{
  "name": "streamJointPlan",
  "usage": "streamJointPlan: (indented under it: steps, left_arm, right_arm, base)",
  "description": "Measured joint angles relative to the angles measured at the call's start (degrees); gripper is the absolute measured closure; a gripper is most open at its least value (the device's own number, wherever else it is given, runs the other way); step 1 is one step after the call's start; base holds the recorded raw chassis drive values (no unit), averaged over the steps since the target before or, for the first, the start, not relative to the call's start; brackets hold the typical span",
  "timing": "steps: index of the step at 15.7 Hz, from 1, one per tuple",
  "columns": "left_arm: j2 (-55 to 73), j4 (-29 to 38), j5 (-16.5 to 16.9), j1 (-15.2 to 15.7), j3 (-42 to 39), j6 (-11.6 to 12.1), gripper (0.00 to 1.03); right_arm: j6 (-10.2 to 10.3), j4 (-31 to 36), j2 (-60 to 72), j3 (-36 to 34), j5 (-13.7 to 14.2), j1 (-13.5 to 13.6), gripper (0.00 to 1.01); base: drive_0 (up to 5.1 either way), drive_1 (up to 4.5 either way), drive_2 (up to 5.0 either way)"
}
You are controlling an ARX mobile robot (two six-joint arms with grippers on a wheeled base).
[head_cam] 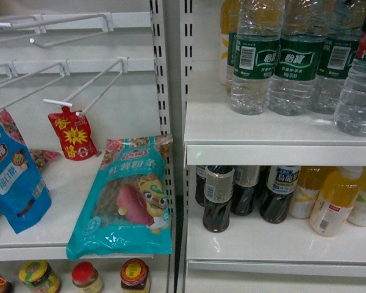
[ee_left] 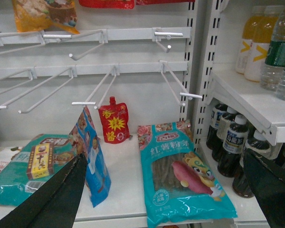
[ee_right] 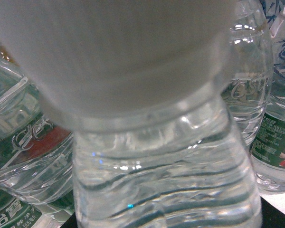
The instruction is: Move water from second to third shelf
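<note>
1. Water bottles (head_cam: pixel 256 58) with dark green labels stand in a row on the upper right-hand shelf (head_cam: pixel 274 131), at 1 o'clock in the head view.
2. A further clear bottle (head_cam: pixel 361 91) at 3 o'clock of that row stands nearer the shelf's front edge; its label is cut by the frame.
3. Right wrist view: a white cap and ribbed clear neck of one water bottle (ee_right: pixel 166 166) fill the frame, very close and blurred; other bottles (ee_right: pixel 275 137) stand behind at 3 o'clock.
4. Right end effector: dark fingers show at the bottom corners of the right wrist view, either side of the near bottle; its state cannot be told.
5. Left end effector (ee_left: pixel 166 199): two dark fingers (ee_left: pixel 57 199) stand wide apart at 7 and 5 o'clock of the left wrist view, holding nothing.
6. Lower right-hand shelf (head_cam: pixel 274 244): dark tea bottles (head_cam: pixel 218 198) and yellow drink bottles (head_cam: pixel 335 201).
7. Left bay: teal noodle packet (head_cam: pixel 125 201), blue pouch (head_cam: pixel 15 177), and a red pouch (head_cam: pixel 73 134) below wire hooks (head_cam: pixel 79 91).
8. Jars (head_cam: pixel 134 276) stand at 6 o'clock, on the lowest level.
</note>
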Motion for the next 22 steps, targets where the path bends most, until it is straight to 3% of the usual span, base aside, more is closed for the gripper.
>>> streamJointPlan:
  steps: [8,13,19,21,22]
  left_arm:
    - [0.0,0.0,0.0,0.0,0.0,0.0,0.05]
    - [0.0,0.0,0.0,0.0,0.0,0.0,0.05]
    - [0.0,0.0,0.0,0.0,0.0,0.0,0.05]
    - [0.0,0.0,0.0,0.0,0.0,0.0,0.05]
    - [0.0,0.0,0.0,0.0,0.0,0.0,0.05]
  right_arm:
    - [-0.7,-1.0,0.0,0.2,0.6,0.1,0.56]
    - [-1.2,-1.0,0.0,1.0,1.3,0.0,0.01]
    - [-2.6,-0.8,0.0,1.0,1.3,-0.2,0.03]
    - [-4.0,0.5,-0.1,0.8,1.3,-0.2,0.03]
    - [-6.1,1.7,-0.8,-0.8,1.3,-0.5,0.03]
  base:
    - [0.0,0.00,0.0]
    - [0.0,0.00,0.0]
    - [0.0,0.00,0.0]
    - [0.0,0.00,0.0]
    - [0.0,0.00,0.0]
